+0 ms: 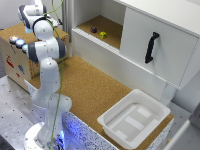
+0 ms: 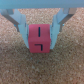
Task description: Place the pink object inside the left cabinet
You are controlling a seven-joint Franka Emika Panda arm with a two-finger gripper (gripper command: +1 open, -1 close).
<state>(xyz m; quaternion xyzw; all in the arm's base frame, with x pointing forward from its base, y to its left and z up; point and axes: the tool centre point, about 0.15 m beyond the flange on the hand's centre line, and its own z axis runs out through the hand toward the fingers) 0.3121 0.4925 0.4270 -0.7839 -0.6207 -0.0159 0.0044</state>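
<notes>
The pink object is a small pink-red cube with black markings on its face. In the wrist view it sits between my two pale blue fingers, and my gripper is shut on it above a cork surface. In the exterior view my gripper is raised at the exterior view's upper left, and the cube is too small to make out there. The left cabinet is an open white bay with a cork-brown floor, to the exterior view's right of my gripper.
A small yellow cube and a dark purple piece lie on the cabinet floor. A white door with a black handle fronts the neighbouring bay. A shallow white tub sits on the cork table. A wooden box stands behind the arm.
</notes>
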